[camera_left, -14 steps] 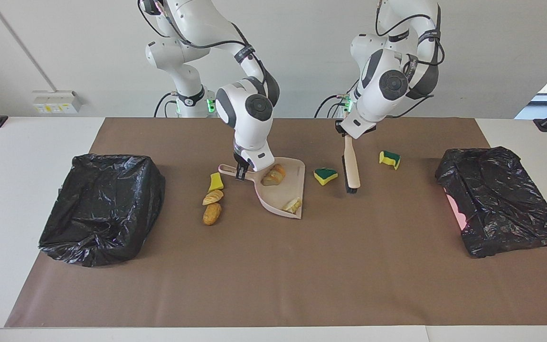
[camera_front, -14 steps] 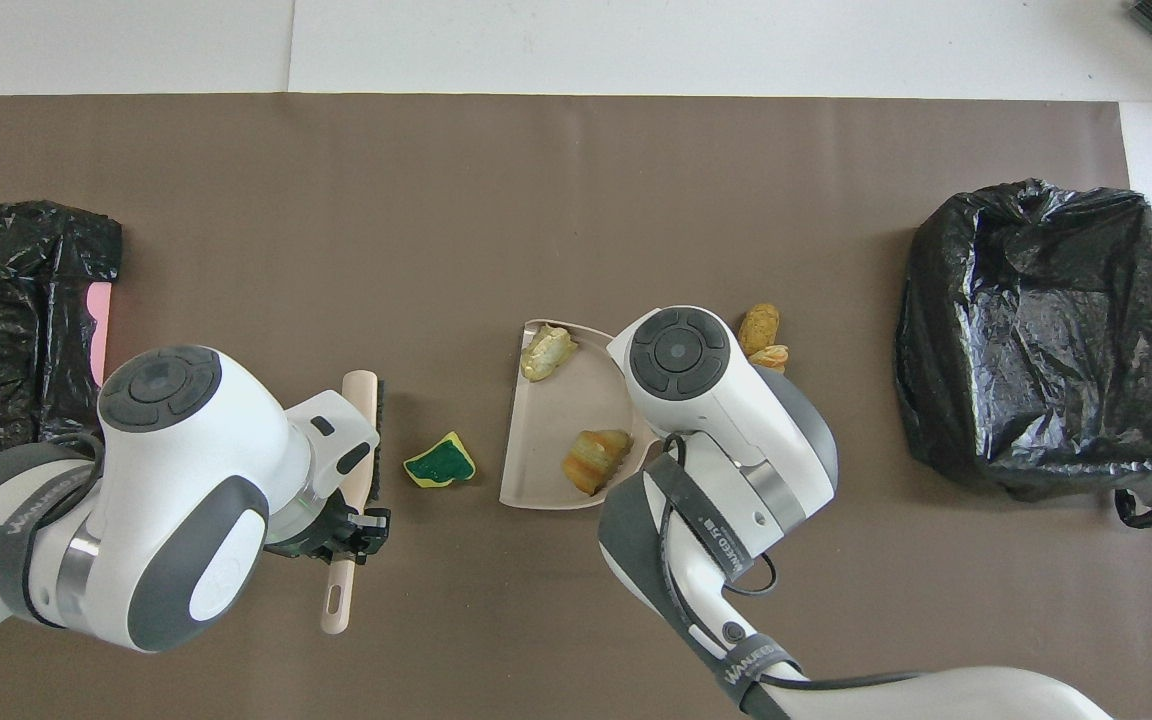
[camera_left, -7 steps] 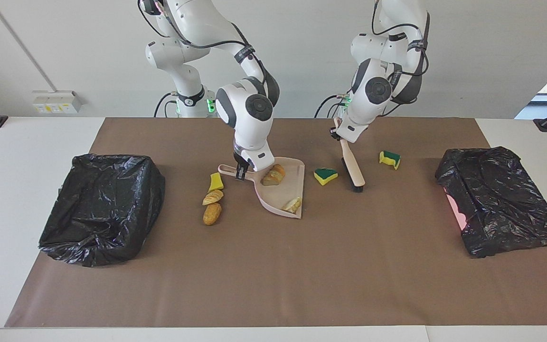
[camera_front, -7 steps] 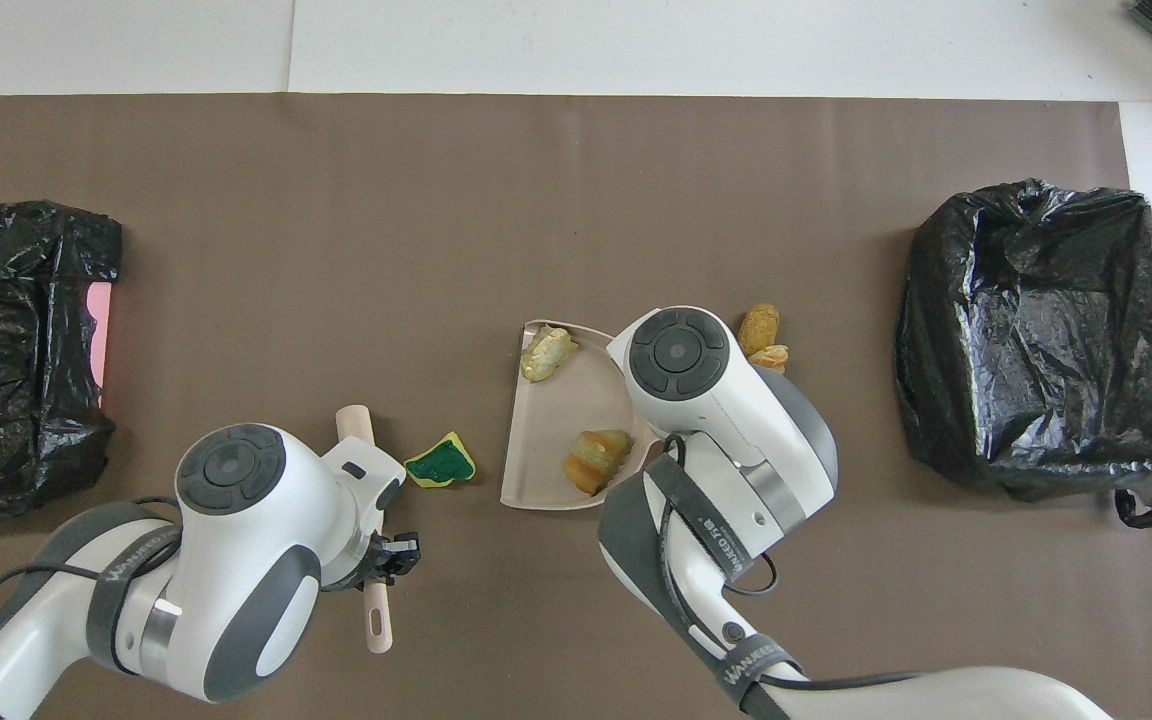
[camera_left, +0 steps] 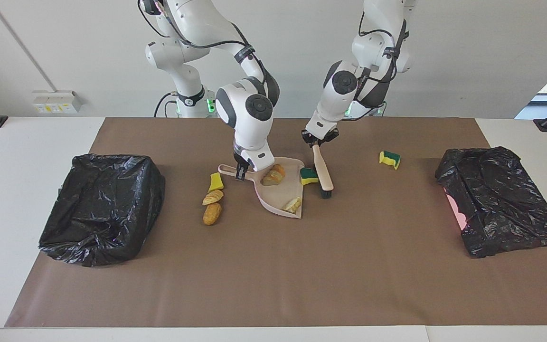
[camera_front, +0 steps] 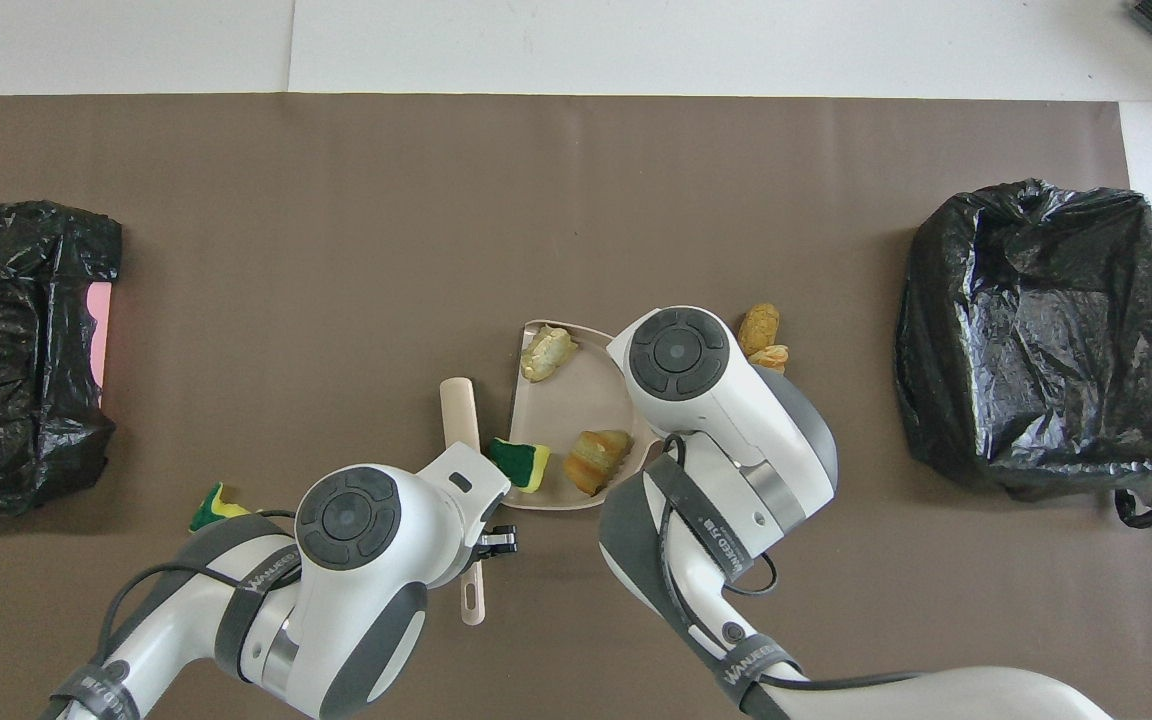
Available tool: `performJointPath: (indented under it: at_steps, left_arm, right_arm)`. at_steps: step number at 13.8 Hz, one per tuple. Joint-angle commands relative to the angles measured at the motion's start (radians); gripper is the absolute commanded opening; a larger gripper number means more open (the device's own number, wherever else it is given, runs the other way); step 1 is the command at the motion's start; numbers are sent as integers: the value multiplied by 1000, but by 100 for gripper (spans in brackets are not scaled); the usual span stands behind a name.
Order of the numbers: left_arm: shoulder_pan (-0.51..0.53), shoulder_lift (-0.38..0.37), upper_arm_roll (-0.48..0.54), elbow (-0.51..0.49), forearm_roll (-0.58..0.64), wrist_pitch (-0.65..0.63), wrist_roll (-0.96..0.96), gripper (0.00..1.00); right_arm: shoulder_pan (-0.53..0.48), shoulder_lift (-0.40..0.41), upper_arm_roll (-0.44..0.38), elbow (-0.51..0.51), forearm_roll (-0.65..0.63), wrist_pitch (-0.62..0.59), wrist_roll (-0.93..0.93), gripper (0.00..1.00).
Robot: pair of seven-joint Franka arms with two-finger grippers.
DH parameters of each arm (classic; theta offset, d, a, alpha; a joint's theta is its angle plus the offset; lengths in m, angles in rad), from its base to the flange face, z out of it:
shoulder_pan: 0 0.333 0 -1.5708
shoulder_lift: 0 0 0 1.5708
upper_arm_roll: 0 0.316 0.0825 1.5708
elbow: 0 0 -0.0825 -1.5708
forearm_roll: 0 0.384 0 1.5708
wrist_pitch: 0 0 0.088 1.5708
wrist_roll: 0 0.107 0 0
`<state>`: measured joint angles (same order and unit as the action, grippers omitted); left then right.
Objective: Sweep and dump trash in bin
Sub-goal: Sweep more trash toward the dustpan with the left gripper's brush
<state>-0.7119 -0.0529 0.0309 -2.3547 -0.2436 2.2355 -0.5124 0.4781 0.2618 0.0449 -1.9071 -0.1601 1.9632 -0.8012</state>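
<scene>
Left tool point(camera_left: 319, 141) grips the smooth brush point(camera_left: 324, 172); right tool point(camera_left: 241, 170) pinches the dustpan point(camera_left: 279, 194) (pale, scoop-shaped).

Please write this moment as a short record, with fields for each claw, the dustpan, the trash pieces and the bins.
left claw: shut on the brush handle, bristles on the mat beside the dustpan's open edge
right claw: shut on the dustpan handle
in dustpan: two bread pieces
at dustpan's edge: green-topped sponge, against the brush
loose trash: second sponge toward the left arm's end; three pieces beside the dustpan handle
bins: open black-lined bin at the right arm's end; another black bag at the left arm's end
</scene>
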Motion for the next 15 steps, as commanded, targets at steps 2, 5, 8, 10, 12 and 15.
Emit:
performJointPath:
  at_steps: [2,5,8,10,12,15]
  left_arm:
    - [-15,100,14,170,-40,-14,72,0]
    - [-2,102,23,199,-46,-106,66,0]
    - [72,65,32,221,-14,-252,72,0]
    - [133,58,35,244,48,-333,46,0]
    - [214,13,35,255,104,-372,40,0]
    - [287,-42,32,242,191,-535,35,0]
  right_arm:
    - [-9,2,4,0,-26,-17,-18,0]
    - [-9,2,4,0,-26,-17,-16,0]
    - [-9,2,4,0,-26,-17,-16,0]
    - [-9,2,4,0,-26,-15,-15,0]
    - [-9,2,4,0,-26,-15,-15,0]
    - [-9,2,6,0,-26,-15,-15,0]
